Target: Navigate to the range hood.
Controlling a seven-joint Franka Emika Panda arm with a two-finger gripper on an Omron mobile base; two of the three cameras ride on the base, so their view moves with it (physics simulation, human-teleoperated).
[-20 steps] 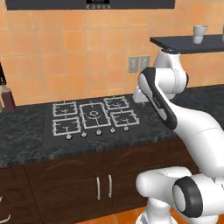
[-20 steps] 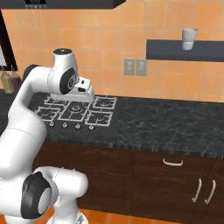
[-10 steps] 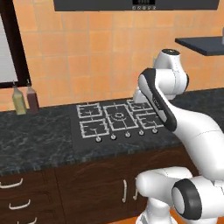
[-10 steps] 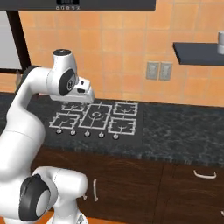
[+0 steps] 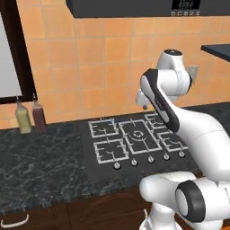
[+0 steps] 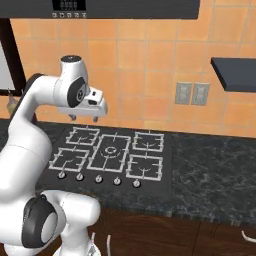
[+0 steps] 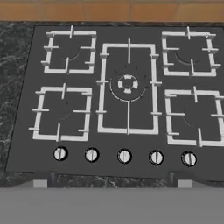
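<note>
Facing the cooktop (image 6: pixel 107 155) on the counter (image 6: pixel 210 175), hood (image 6: pixel 130 9) overhead along the top edge, claw (image 7: pixel 109 183) empty with tips apart; risk: base overshooting sideways leaves the hood off-centre.

The range hood (image 5: pixel 134 8) is seen as a wide dark flat slab, mounted high on the orange tiled wall. A small digital display and a row of tiny buttons are carried on its front.
</note>
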